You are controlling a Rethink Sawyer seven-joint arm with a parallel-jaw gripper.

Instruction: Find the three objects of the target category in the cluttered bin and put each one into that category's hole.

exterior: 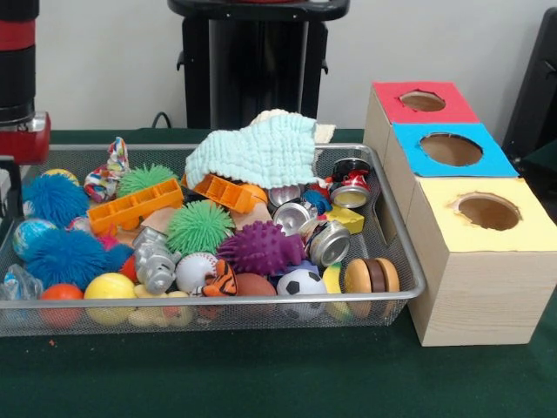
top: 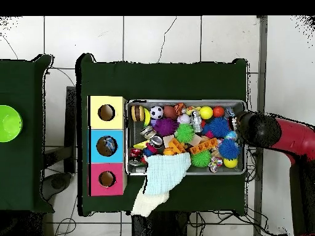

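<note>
Probably light, rigid and slippery, the shiny crushed metal cans (exterior: 329,240) beside the pale-blue knitted cloth (exterior: 258,151) suit a grasp across their sides; gripper state cannot be told.

Silver wire-mesh bin (exterior: 409,261) on dark green cloth-covered table (exterior: 261,374). Pale mint waffle-textured cloth (exterior: 261,152) over the bin's back rim. Purple spiky rubber ball (exterior: 259,248), green spiky ball (exterior: 199,226), blue fuzzy ball (exterior: 65,257), orange plastic ladder-like block (exterior: 133,207). Black-and-white soccer ball (exterior: 301,283), white baseball with red stitching (exterior: 195,270), plain yellow ball (exterior: 110,287). Light wooden boxes with round holes: red top (exterior: 422,103), blue top (exterior: 448,150), yellow top (exterior: 487,213). Arm red and black (top: 289,138). Lime green bowl (top: 8,123) on side table.
</note>
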